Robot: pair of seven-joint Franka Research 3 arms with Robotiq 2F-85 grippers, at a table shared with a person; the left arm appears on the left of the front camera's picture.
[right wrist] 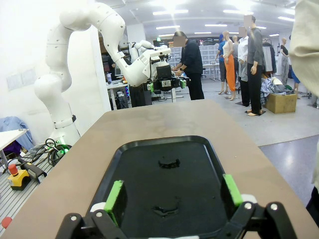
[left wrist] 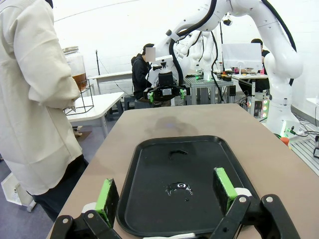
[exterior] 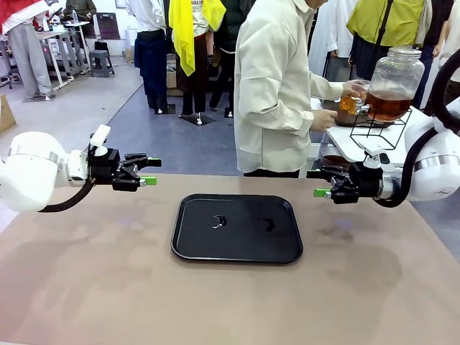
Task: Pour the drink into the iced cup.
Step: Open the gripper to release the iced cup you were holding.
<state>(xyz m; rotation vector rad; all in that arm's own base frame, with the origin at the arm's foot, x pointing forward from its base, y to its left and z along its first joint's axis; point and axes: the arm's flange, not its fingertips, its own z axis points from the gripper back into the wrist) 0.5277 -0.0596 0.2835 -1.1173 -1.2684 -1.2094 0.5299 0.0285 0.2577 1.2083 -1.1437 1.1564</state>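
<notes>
Left tool (exterior: pixel 153 171) hovers above the table (exterior: pixel 86 287) at the left of the tray (exterior: pixel 237 248), its jaws spread wide and holding nothing. Right tool (exterior: pixel 317 183) hovers at the tray's right side, likewise wide and empty. Both point inward at each other, well apart, with the black tray lying flat between them. In the left wrist view the tray (left wrist: pixel 149 199) carries 2 small wet marks and no cup.

Beyond the far edge, a person (exterior: pixel 277 86) in a cream coat stands at a side counter. One hand (exterior: pixel 353 89) holds a small cup (exterior: pixel 348 104) of amber drink at the tap of a large glass jar (exterior: pixel 392 83), which sits on a wire stand and is partly filled with the same drink. No iced cup can be made out.

The step in hand appears to be waiting while the person fills the cup. Doing it well likely means keeping both tools level and clear of the tray's middle so cups can be set down freely. When a cup arrives, the closer tool should grip it low on the wall, upright, then tilt slowly over the ice to avoid spills.
</notes>
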